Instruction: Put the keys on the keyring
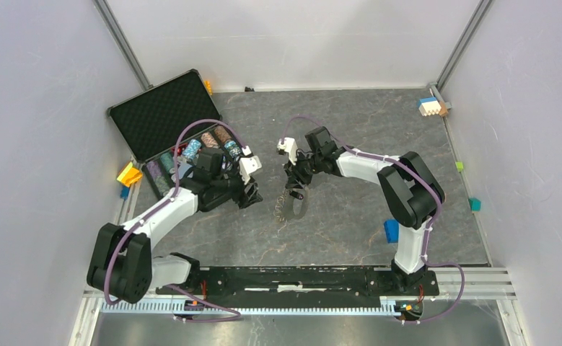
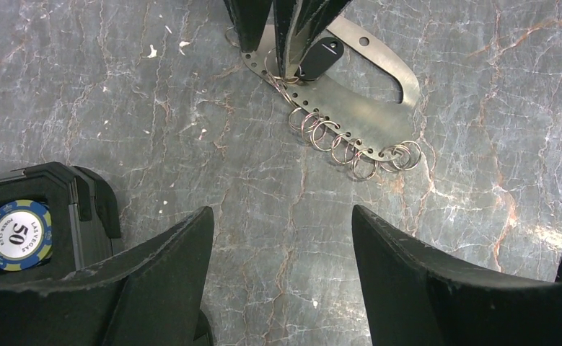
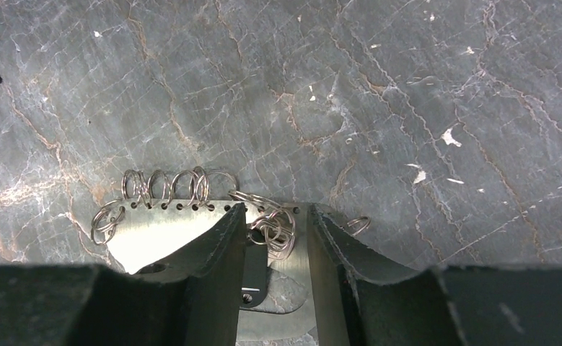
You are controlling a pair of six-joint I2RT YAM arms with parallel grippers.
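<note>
Your left gripper (image 2: 281, 216) hung released, empty, near the keyring (image 2: 368, 108) | your right gripper (image 3: 276, 216) straddled the black-headed key (image 2: 319, 58) among its split rings (image 2: 335, 135); grasp: couldn't tell.

Bare grey marbled tabletop (image 2: 83, 94) lay free between the left tool (image 2: 283, 216) and the flat steel keyring (image 2: 339, 101); an open black case (image 2: 96, 202) crowded its left side.
</note>
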